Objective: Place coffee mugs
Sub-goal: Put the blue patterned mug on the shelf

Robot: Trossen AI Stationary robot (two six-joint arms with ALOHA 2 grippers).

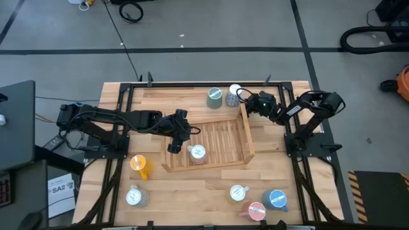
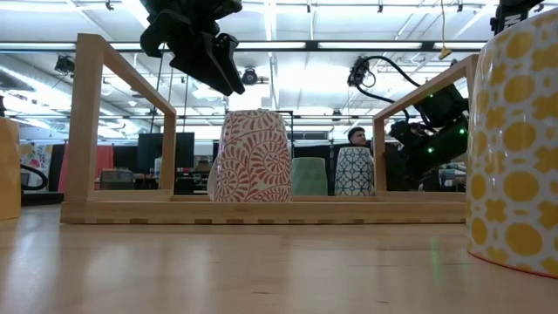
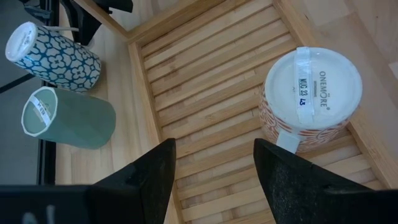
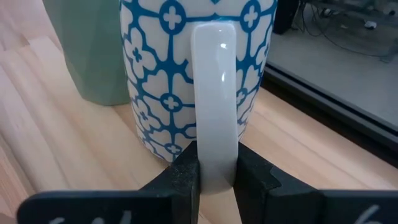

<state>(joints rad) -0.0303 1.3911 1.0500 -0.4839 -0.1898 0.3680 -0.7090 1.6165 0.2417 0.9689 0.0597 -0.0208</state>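
A blue-and-white patterned mug [image 1: 234, 93] stands at the table's far edge, next to a pale green mug [image 1: 215, 98], just outside the wooden tray [image 1: 246, 137]. My right gripper [image 4: 216, 177] is shut on the patterned mug's handle. A red-and-white patterned mug [image 3: 311, 93] stands upside down on the tray's slats, with a label on its base. My left gripper [image 3: 214, 168] hangs open above the tray's left part, beside the red mug [image 2: 253, 157], and touches nothing. My right gripper pinches the blue-and-white mug's white handle [image 4: 214, 106] between its two fingers [image 4: 183, 171], low on the loop. It comes about level from the table's right side. The mug stands upside down, and its lower rim looks to be on the table.
Toward the near edge stand a yellow mug [image 1: 139, 165], a speckled mug [image 1: 134, 197], a pale mug [image 1: 238, 193], a pink mug [image 1: 256, 211] and a blue mug [image 1: 276, 199]. The tray's raised rails [image 2: 96, 122] border its slatted floor. A person shows far behind the table [image 2: 356, 135].
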